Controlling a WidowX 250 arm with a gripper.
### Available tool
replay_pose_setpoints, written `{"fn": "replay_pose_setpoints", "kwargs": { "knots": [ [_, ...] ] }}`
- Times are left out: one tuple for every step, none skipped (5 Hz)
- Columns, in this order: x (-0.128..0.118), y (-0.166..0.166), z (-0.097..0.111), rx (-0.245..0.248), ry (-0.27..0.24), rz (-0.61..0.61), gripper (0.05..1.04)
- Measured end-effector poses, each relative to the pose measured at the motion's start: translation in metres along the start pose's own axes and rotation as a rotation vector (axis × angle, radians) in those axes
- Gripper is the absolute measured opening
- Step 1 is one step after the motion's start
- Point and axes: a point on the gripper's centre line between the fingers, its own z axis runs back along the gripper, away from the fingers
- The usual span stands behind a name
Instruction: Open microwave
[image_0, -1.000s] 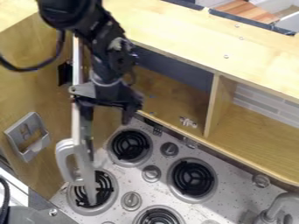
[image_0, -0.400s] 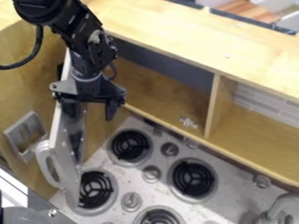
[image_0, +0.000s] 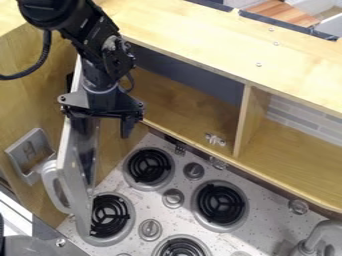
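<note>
gripper (image_0: 104, 132), parted wide and gripping nothing, is hanging beside the inner face of the microwave door (image_0: 86, 157), which is standing swung out at left above a burner (image_0: 111, 216), presumably so it can be pushing from within without needing the handle (image_0: 49, 182).

Looking like smooth wood on the cabinet (image_0: 200, 42), like shiny metal on the stovetop (image_0: 264, 220), like smooth plastic on the door handle (image_0: 49, 182).

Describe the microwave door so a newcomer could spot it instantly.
Start at the wooden cabinet. At its left end, the microwave door stands open below the gripper. Unlike the grey fixture on the side wall, it carries a curved handle.
</note>
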Motion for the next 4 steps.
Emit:
{"fn": "replay_pose_setpoints", "kwargs": {
  "knots": [
    [0.002, 0.007, 0.004, 0.013, -0.015, 0.005, 1.0],
    [0.003, 0.009, 0.006, 0.013, -0.023, 0.013, 0.999],
    [0.002, -0.001, 0.006, -0.01, -0.031, -0.005, 0.999],
    [-0.003, -0.03, 0.012, -0.055, -0.045, -0.09, 1.0]
  ]
}}
